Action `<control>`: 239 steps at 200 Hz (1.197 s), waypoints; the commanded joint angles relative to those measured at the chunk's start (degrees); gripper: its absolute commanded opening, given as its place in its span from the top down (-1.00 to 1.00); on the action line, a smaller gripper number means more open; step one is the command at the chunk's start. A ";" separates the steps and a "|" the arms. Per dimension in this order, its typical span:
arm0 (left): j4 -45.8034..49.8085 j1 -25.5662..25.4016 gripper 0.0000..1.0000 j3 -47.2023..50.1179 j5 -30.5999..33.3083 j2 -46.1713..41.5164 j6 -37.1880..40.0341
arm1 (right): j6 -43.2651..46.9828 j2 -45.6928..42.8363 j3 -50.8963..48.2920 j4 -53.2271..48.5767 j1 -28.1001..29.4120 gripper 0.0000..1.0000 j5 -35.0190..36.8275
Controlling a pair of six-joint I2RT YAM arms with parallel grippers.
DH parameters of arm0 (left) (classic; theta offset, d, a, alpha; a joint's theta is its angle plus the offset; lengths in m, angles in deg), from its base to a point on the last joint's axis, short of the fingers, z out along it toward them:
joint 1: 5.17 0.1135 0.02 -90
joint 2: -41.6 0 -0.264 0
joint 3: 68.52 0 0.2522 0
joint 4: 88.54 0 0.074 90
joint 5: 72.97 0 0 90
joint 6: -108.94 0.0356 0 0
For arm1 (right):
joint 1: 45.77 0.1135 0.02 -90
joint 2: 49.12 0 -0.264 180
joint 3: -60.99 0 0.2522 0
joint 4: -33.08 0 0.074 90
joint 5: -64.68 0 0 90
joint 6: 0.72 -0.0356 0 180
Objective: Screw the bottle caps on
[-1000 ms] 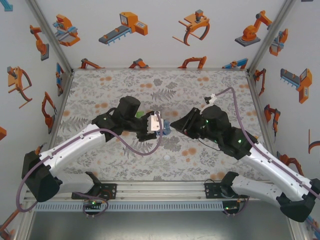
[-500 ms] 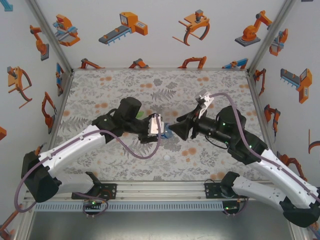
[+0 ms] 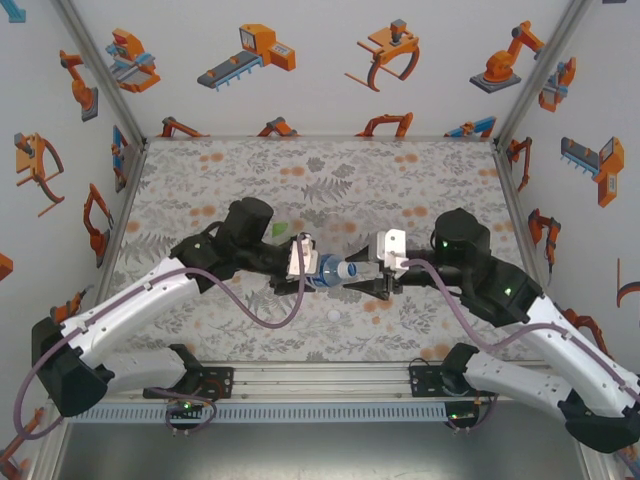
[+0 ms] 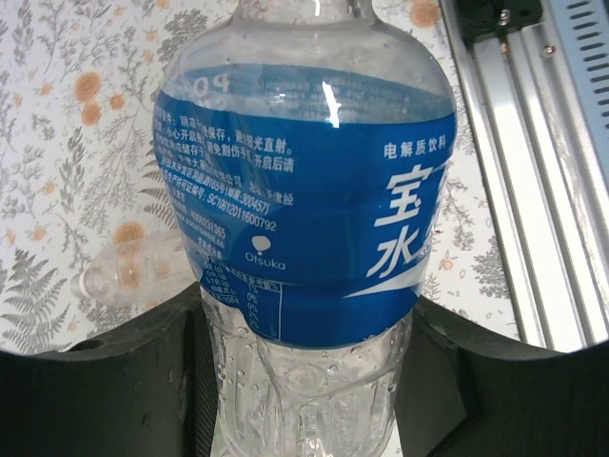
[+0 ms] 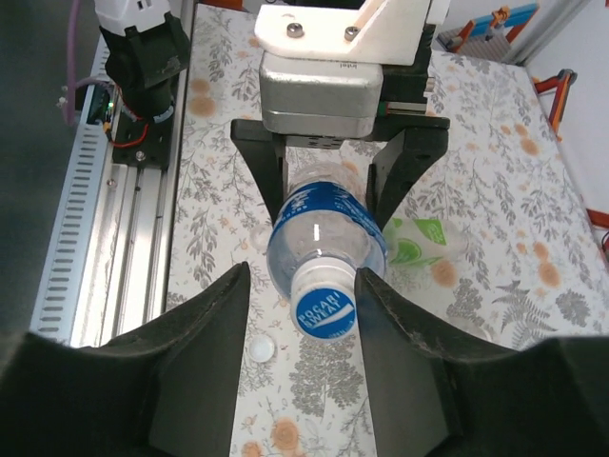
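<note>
bottle [image 5: 319,217] is clamped in left hand [image 3: 305,262]; right hand [image 5: 304,278] is spread astride cap [image 5: 324,305], not yet pinched. cap should be gripped squarely, on axis, before being turned.

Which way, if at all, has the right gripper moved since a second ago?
Yes: the right gripper moved toward the near edge, closer to the loose white cap.

Glossy clear plastic bottle [image 4: 314,238]
</note>
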 commanded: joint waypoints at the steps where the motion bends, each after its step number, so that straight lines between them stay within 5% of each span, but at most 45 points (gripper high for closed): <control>1: 0.78 -0.18 1.00 0.39 -3.91 -1.37 0.34 | 2.10 -1.63 -1.41 0.47 0.08 0.11 -0.79; 114: 1.15 -0.27 1.00 0.62 -5.34 -2.08 0.42 | -1.51 -1.28 -2.79 4.05 1.21 0.18 1.88; 155: 1.32 -0.27 1.00 0.21 -4.43 -1.08 0.32 | -7.78 -1.06 -4.32 8.15 1.40 0.66 4.16; 178: 1.18 -0.27 1.00 -0.07 -2.79 -0.31 0.48 | -19.92 -1.12 -5.24 10.22 1.52 1.00 11.97; 204: -0.49 -0.26 1.00 -0.54 -0.77 0.96 0.61 | -42.71 -0.81 -6.30 10.00 1.59 1.00 27.98; 239: -4.21 -0.32 1.00 -0.67 1.50 3.36 0.86 | -75.61 1.82 -5.71 3.70 1.57 1.00 40.53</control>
